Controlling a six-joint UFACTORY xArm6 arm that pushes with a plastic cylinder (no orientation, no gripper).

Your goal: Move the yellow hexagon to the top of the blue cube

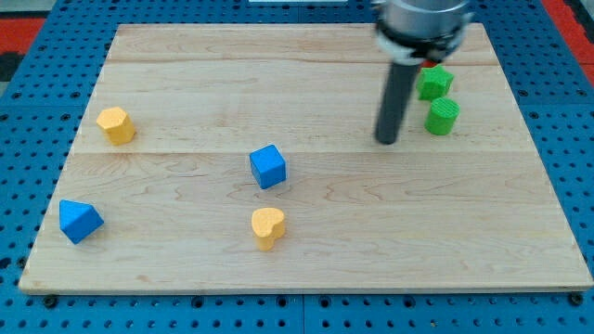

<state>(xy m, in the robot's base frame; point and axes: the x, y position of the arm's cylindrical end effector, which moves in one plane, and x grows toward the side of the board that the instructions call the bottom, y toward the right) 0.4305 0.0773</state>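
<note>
The yellow hexagon (pixel 116 124) lies near the board's left edge, in the upper half. The blue cube (pixel 268 167) sits near the board's middle, to the right of and a little below the hexagon. My tip (pixel 386 141) is moving over the board well to the right of the blue cube and far from the hexagon. It touches no block.
A yellow heart-shaped block (pixel 268 227) lies just below the blue cube. A blue triangular block (pixel 80 221) sits at the lower left. A green star-like block (pixel 434 83) and a green cylinder (pixel 443 116) stand just right of my tip. The wooden board (pixel 306 269) ends in a blue pegboard surround.
</note>
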